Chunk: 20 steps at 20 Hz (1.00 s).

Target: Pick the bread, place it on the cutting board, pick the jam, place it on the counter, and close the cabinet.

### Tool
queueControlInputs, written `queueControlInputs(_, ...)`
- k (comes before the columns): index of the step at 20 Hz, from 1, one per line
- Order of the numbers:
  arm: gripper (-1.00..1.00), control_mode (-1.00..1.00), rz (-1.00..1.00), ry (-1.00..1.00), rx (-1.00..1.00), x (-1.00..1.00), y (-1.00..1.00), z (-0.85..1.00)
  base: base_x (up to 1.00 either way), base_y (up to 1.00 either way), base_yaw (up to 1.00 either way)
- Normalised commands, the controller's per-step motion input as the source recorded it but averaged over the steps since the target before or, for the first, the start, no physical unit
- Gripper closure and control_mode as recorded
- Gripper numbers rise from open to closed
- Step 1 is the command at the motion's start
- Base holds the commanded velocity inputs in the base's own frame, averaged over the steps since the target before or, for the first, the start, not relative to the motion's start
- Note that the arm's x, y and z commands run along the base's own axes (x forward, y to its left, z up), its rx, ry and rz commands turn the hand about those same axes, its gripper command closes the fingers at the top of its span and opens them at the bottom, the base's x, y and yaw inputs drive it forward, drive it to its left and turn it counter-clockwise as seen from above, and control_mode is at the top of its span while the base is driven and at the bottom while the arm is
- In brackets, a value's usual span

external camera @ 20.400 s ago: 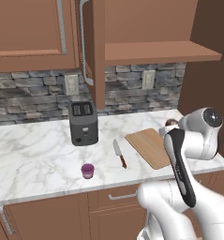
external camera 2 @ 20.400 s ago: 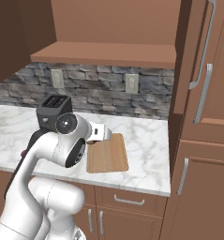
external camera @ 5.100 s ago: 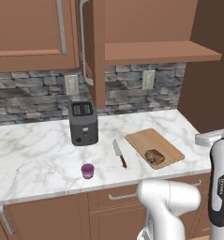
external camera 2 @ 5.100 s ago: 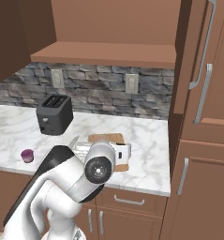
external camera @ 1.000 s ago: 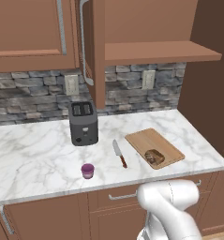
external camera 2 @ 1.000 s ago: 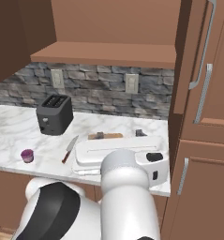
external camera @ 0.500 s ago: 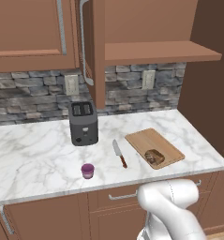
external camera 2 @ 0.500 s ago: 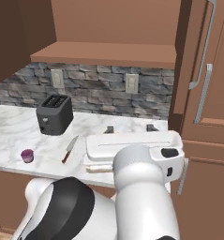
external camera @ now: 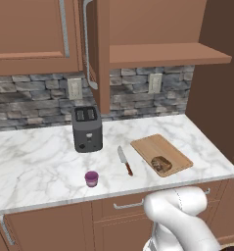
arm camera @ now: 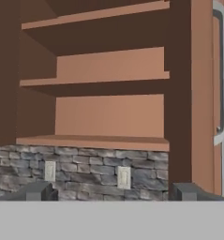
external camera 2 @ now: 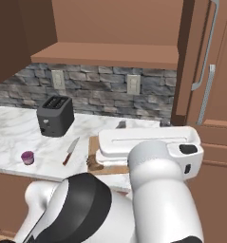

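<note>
You have a white marble surface (external camera: 35, 162) with grey veining, backed by a grey stone wall (external camera: 30, 95) with two outlets, and brown drawers below. On it, from the left base view: a dark toaster (external camera: 86, 129) near the wall, the jam (external camera: 91, 178) out front near the edge, a knife (external camera: 125, 161) to its right, then the board (external camera: 160, 153) with the bread (external camera: 161, 163) sitting on its near end. Above, the cabinet (arm camera: 99, 75) stands open, its door (external camera: 96, 54) swung out edge-on over the toaster; in the hand view you see its brown shelves bare. A tall brown unit (external camera 2: 214, 90) with bar handles closes off the right end of the surface. Your tool (arm camera: 111, 192) faces the open cabinet, its two dark tips spread wide with nothing between them.
</note>
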Motion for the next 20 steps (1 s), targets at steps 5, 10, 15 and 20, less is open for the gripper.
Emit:
queueControlInputs(5, -1.00, -1.00, 0.00, -0.03, 0.00, 0.00, -0.13, 0.10, 0.00, 0.00, 0.00)
queueControlInputs(10, -1.00, -1.00, 0.00, -0.04, 0.00, 0.00, -0.07, 0.02, 0.00, 0.00, 0.00)
queueControlInputs(15, -1.00, -1.00, 0.00, -0.03, 0.00, 0.00, -0.05, 0.00, 0.00, 0.00, 0.00)
queueControlInputs(20, -1.00, -1.00, 0.00, -0.01, 0.00, 0.08, -0.07, 0.00, 0.00, 0.00, 0.00)
